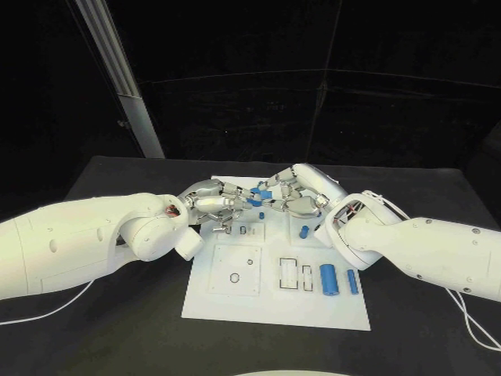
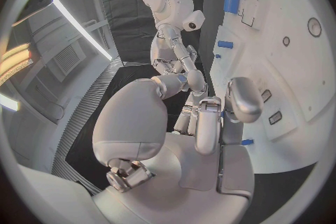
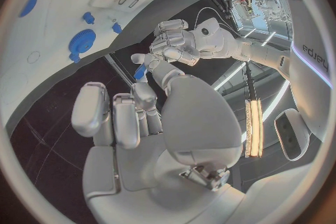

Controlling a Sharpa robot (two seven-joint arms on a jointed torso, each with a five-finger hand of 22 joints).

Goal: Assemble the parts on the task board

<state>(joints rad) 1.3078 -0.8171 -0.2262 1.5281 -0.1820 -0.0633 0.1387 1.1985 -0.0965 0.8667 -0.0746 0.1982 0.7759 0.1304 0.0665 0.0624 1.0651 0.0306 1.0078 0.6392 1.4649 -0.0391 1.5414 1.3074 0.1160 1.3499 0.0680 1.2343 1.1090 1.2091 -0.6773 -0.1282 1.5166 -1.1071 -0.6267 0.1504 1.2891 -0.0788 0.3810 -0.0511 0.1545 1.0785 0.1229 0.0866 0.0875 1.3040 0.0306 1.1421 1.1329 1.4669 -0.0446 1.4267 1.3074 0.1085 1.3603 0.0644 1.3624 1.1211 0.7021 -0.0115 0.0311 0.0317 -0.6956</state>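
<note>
The black table (image 1: 115, 176) fills the lower half of the head view, and the white board (image 1: 275, 301) lies in its middle, reaching from the centre down toward the bottom of the frame. The two white arms come in from the left and right edges and meet over the board's upper edge, near the centre of the frame. The left hand (image 1: 214, 202) is just left of centre with its fingers curled in; I cannot tell if it holds something. The right hand (image 1: 290, 192) is just right of centre, and a small blue part (image 1: 262, 193) sits at its fingertips, between the two hands; it seems pinched there by the right hand, but whether the left fingers touch it too I cannot tell. In the right wrist view a blue piece (image 3: 140, 71) shows at the tip of the thumb. On the board, two blue bars (image 1: 329, 279) lie side by side at the lower right, and one smaller blue part (image 1: 303, 231) lies close under the right hand.
</note>
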